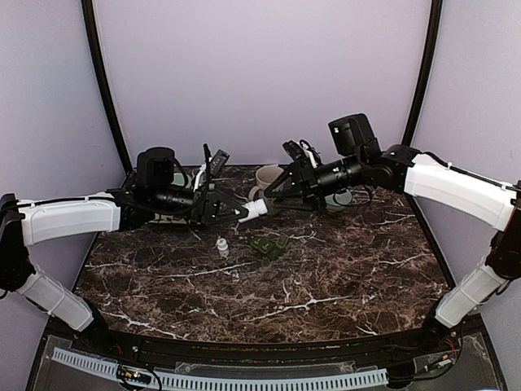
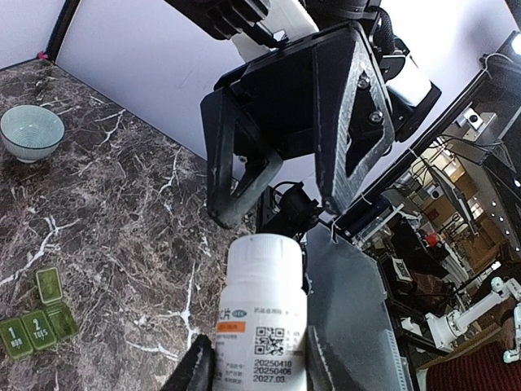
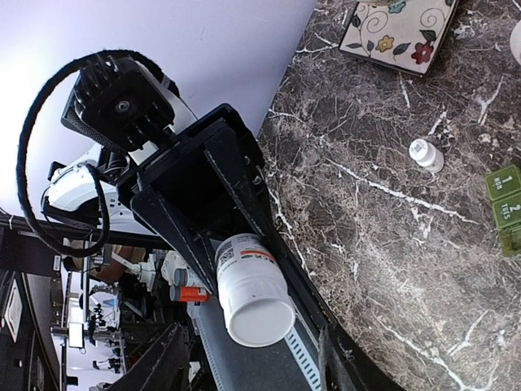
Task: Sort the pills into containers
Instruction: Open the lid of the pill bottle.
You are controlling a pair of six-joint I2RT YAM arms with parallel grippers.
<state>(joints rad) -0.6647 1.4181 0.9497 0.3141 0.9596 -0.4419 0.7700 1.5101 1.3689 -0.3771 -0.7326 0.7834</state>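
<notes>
My left gripper (image 1: 230,213) is shut on a white pill bottle (image 1: 253,209), held sideways above the table with its cap toward the right arm. The bottle (image 2: 260,314) fills the lower left wrist view between my left gripper's (image 2: 259,364) fingers. My right gripper (image 1: 279,192) stands open just in front of the cap (image 3: 259,319), its fingers on either side with gaps. A green pill organizer (image 1: 271,246) with numbered lids lies on the table below the bottle. A small white bottle (image 1: 221,245) stands left of it. No pills are in view.
A pale cup (image 1: 267,177) stands at the back behind the right gripper. A light bowl (image 1: 339,198) sits partly hidden under the right arm. A floral board (image 3: 399,24) lies at the back left. The table is dark marble (image 1: 326,277).
</notes>
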